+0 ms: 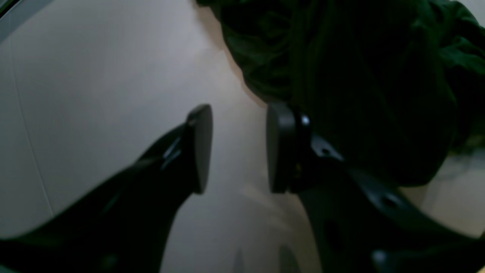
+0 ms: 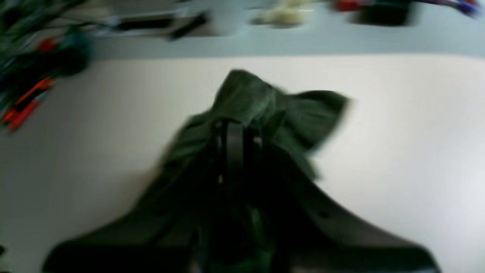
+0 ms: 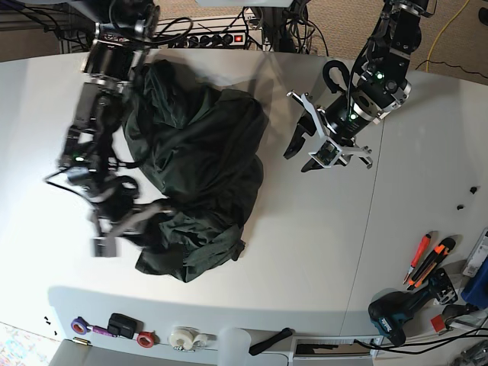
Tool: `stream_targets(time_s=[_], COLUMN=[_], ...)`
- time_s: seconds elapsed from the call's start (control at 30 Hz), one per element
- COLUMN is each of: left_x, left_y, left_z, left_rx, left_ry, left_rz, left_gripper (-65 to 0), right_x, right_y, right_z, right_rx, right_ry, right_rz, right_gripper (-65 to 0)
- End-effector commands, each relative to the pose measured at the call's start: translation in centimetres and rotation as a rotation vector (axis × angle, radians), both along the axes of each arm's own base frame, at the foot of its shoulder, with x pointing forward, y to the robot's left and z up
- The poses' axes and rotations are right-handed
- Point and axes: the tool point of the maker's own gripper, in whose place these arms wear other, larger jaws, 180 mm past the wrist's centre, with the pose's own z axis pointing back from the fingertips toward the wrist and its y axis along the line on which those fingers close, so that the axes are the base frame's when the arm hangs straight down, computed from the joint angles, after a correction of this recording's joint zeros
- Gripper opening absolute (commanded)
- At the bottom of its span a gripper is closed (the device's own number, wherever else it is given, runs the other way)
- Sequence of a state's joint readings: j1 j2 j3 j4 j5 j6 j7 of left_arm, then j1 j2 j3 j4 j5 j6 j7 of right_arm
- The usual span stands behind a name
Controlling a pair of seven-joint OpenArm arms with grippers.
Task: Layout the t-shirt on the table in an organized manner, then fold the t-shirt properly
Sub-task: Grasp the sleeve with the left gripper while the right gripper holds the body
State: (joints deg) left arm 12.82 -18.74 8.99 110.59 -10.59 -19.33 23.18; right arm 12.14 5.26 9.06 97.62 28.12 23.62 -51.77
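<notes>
Right gripper (image 2: 234, 132) clamped on a bunched fold of the t-shirt (image 3: 194, 164). Left gripper (image 1: 238, 148) spread apart, gripping nothing, just beside the shirt's edge. Shirt: dark green, crumpled heap, unfolded, on the table (image 3: 305, 252) toward the right arm's side. Right fingertips buried in cloth; right wrist view blurred. No containers visible.
</notes>
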Motion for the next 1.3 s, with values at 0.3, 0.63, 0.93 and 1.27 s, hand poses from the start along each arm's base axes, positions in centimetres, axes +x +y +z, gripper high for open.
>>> stream_targets(time_s=[0.3,0.63,0.93,1.27], left_x=[0.8,3.1,5.3,5.2], left_y=[0.6,6.3,17.5,21.8], left_z=[1.0,0.5,4.0,6.4], left_rx=[0.019,0.265,0.336,0.170], left_ry=[-0.053,-0.138,-0.204,-0.185], left_rz=[0.031,0.242,0.507,0.588], left_gripper=[-40.3,-40.3,-40.3,-40.3], right_x=[-2.2,-4.1,-4.9,-8.7], right_y=[19.9,27.1,27.2,28.1], right_z=[5.6,9.6,7.9,4.4], right_rx=[0.102,0.049,0.041,-0.065], right_ry=[-0.229,-0.342,-0.251,-0.084], right_rz=[0.441,0.629,0.661,0.888], right_gripper=[-65.0,-65.0,-65.0,-65.0])
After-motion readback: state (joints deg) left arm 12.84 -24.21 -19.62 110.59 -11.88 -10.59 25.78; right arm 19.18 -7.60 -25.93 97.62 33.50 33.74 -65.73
